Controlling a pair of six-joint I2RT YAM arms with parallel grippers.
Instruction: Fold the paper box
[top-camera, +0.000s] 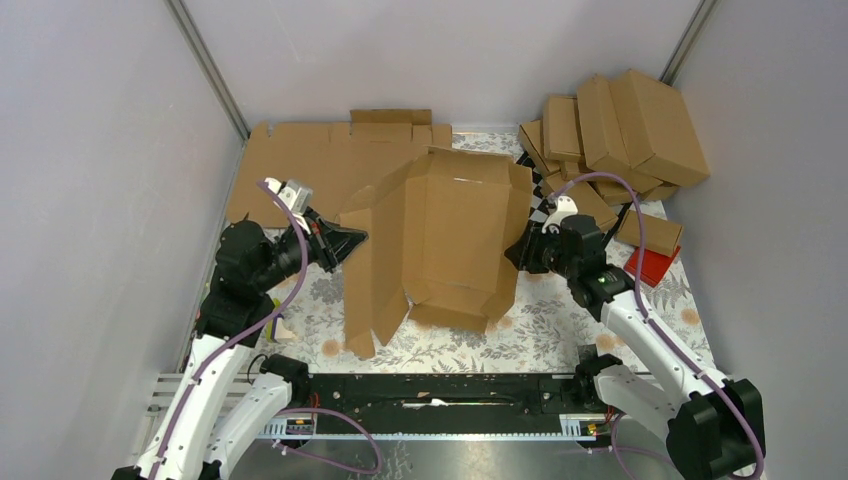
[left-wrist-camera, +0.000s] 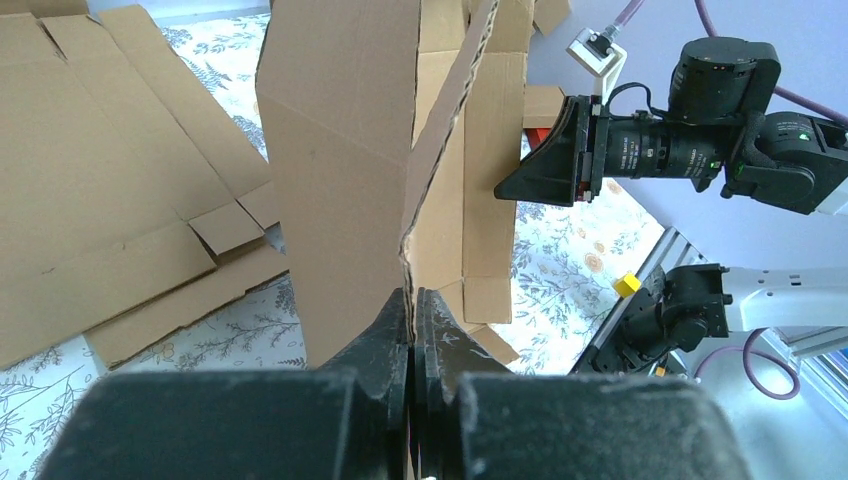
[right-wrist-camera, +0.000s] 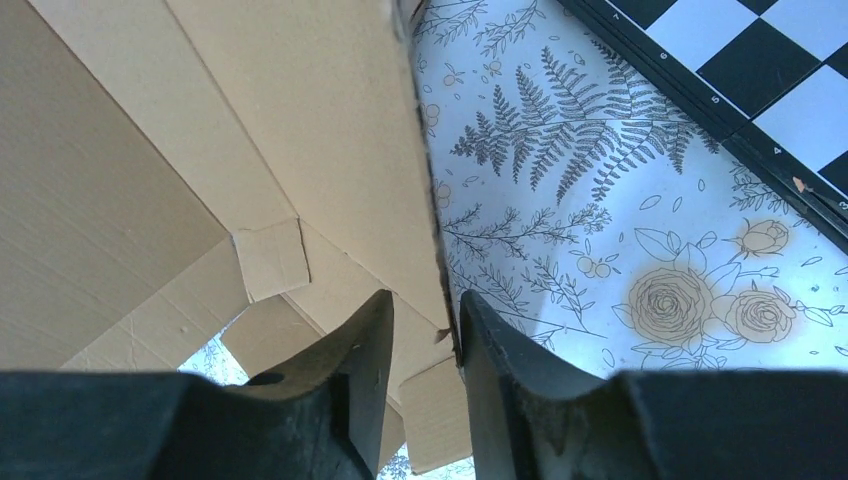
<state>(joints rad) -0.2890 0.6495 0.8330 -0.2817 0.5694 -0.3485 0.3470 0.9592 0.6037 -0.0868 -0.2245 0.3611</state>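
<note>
The paper box (top-camera: 450, 240) is a brown cardboard piece standing partly folded in the middle of the floral cloth, with its walls raised and a tall flap hanging at its left. My left gripper (top-camera: 355, 240) is shut on the edge of that left flap (left-wrist-camera: 340, 180), and its jaws (left-wrist-camera: 412, 300) meet on the cardboard. My right gripper (top-camera: 515, 255) is at the box's right wall. Its jaws (right-wrist-camera: 425, 300) are open with the wall's edge (right-wrist-camera: 300, 120) between them, lying against the right finger (right-wrist-camera: 500, 350).
A flat cardboard sheet (top-camera: 310, 165) lies at the back left. A stack of folded boxes (top-camera: 620, 135) sits at the back right. A black-and-white checkered board (top-camera: 545, 205) and a red block (top-camera: 652, 265) lie to the right of the box. The enclosure walls stand close on both sides.
</note>
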